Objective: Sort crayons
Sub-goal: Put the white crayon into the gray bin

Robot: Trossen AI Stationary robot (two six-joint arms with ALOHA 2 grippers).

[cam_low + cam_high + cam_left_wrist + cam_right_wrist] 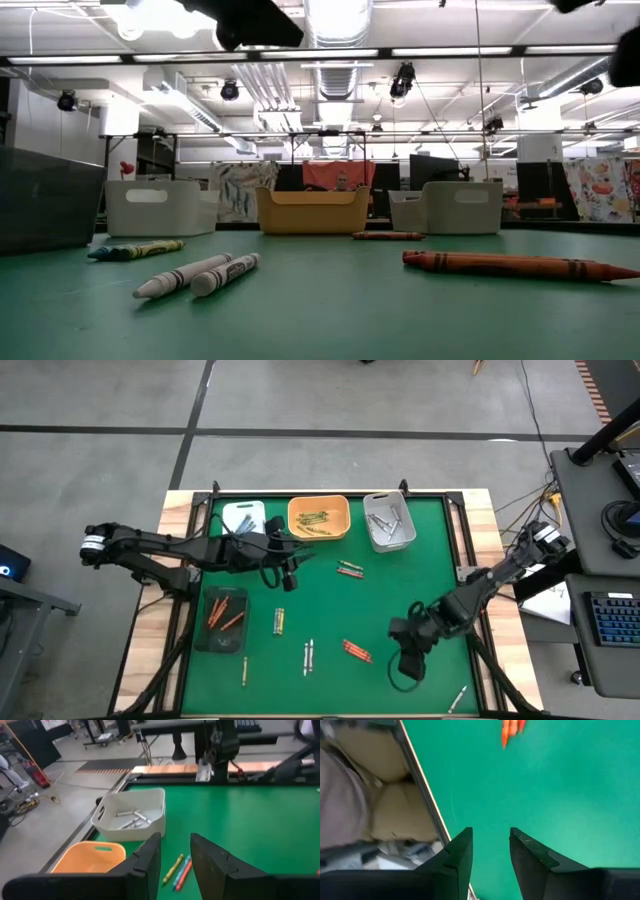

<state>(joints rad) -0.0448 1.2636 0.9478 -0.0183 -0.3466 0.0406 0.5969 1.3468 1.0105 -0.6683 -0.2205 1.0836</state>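
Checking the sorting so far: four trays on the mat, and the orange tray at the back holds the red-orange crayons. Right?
Not quite. The high view shows the orange tray holding yellow-olive crayons. The red-orange crayons lie in the dark tray at the mat's left front. Four trays is right.

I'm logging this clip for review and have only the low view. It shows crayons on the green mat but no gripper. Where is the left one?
Observer: The left gripper hangs over the mat in front of the orange bin, open and empty.
Operator: And the right one?
Observer: The right gripper is over the mat's front right part, beside three red-orange crayons, also open and empty.
Operator: Is anything in the dark tray?
Observer: Yes, the dark tray holds red-orange crayons.
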